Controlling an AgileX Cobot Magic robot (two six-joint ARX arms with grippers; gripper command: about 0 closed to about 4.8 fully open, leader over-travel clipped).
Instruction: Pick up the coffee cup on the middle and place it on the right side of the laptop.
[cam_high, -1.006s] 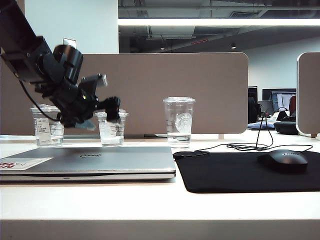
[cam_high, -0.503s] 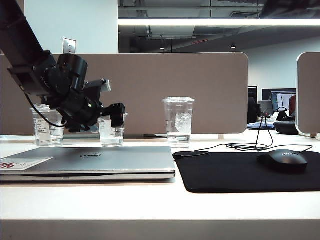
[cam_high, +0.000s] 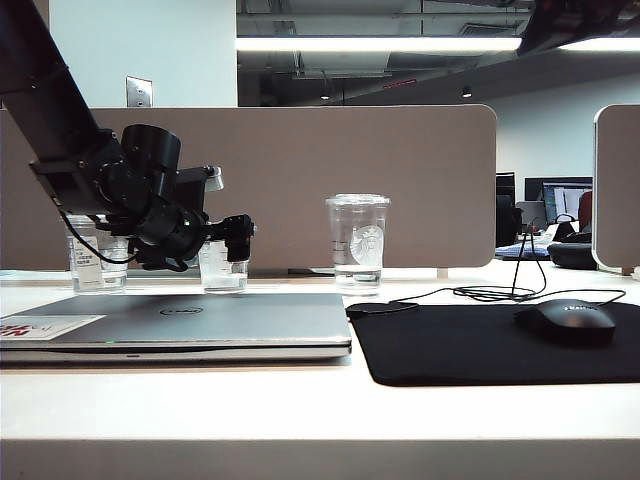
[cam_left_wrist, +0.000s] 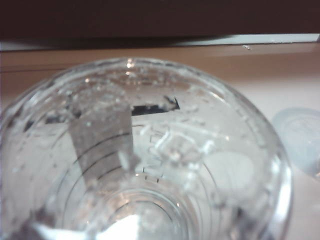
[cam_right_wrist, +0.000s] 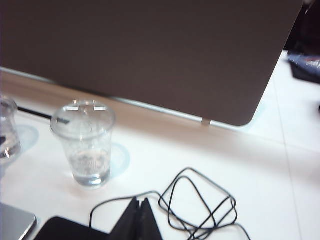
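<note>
The coffee cup (cam_high: 222, 268), short and clear with a little water, stands behind the silver laptop (cam_high: 200, 322), between two other clear cups. My left gripper (cam_high: 236, 238) is level with the cup's upper part, right up against it and open. In the left wrist view the coffee cup (cam_left_wrist: 150, 150) fills nearly the whole picture and the fingers do not show. My right gripper (cam_right_wrist: 139, 201) is shut and empty, high over the black mouse pad. The dark right arm (cam_high: 575, 22) shows at the exterior view's top right.
A taller clear cup with a round logo (cam_high: 357, 240) (cam_right_wrist: 85, 145) stands right of the coffee cup, and a labelled cup (cam_high: 97, 262) to its left. A black mouse (cam_high: 568, 320) lies on the mouse pad (cam_high: 450, 350) with its cable (cam_right_wrist: 200, 205). A brown partition (cam_high: 400, 180) closes off the back.
My left gripper has pushed closer to the coffee cup. The right arm has come into view at the top right.
</note>
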